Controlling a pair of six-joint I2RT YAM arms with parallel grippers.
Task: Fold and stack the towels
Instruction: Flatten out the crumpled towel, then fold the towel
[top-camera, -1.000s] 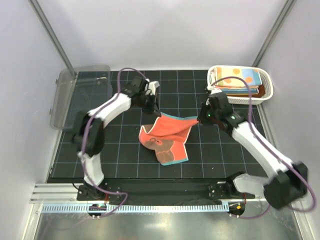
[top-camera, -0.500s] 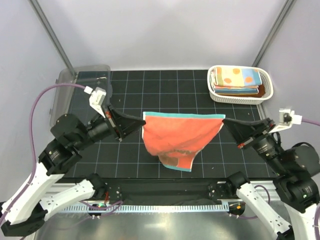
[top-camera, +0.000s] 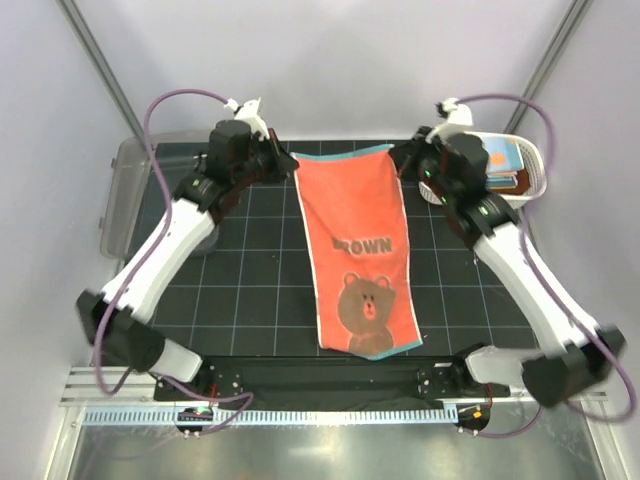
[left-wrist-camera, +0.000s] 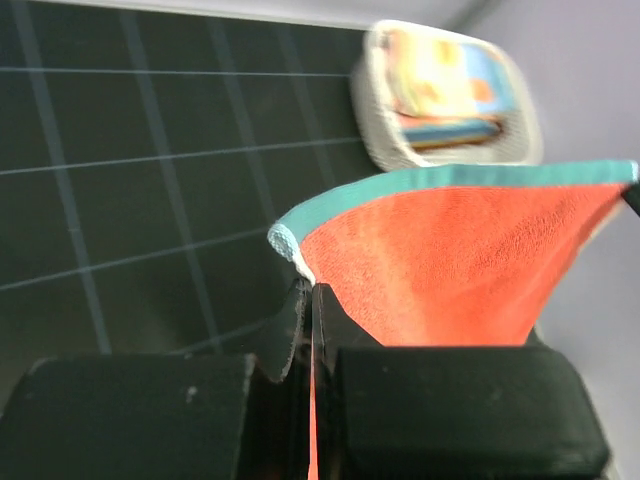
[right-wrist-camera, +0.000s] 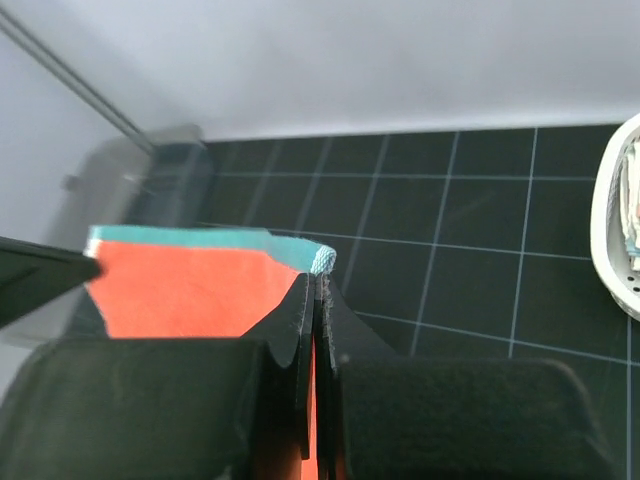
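The black mat with a pale grid (top-camera: 250, 290) fills the floor of a white-walled booth. Its far edge runs along the back wall and its near edge meets the metal rail where the arms are bolted. A clear plastic bin (top-camera: 125, 200) stands along the mat's left edge. A white plastic lattice basket (top-camera: 535, 185) sits at the far right corner and holds a stack of folded towels (top-camera: 495, 160), the top one light blue with orange dots. Bare grid shows on both sides of the mat's middle, a wider strip on the left towards the bin and a narrower one on the right towards the basket.

The coral-red towel with a brown bear (top-camera: 360, 250) hangs open in the air from both grippers, above the middle of the mat. Its teal-trimmed top edge is held taut at the far side. Its bottom edge, also trimmed in teal, is on the near side. The word BROWN is printed above the bear's face.

The left gripper (top-camera: 290, 163) is closed on the towel's far left corner. In the left wrist view, cloth is squeezed between the black fingers (left-wrist-camera: 290, 340) with no gap showing. The right gripper (top-camera: 397, 160) is clamped on the far right corner in the same way, with its fingers (right-wrist-camera: 295, 320) pressed together around the teal hem.
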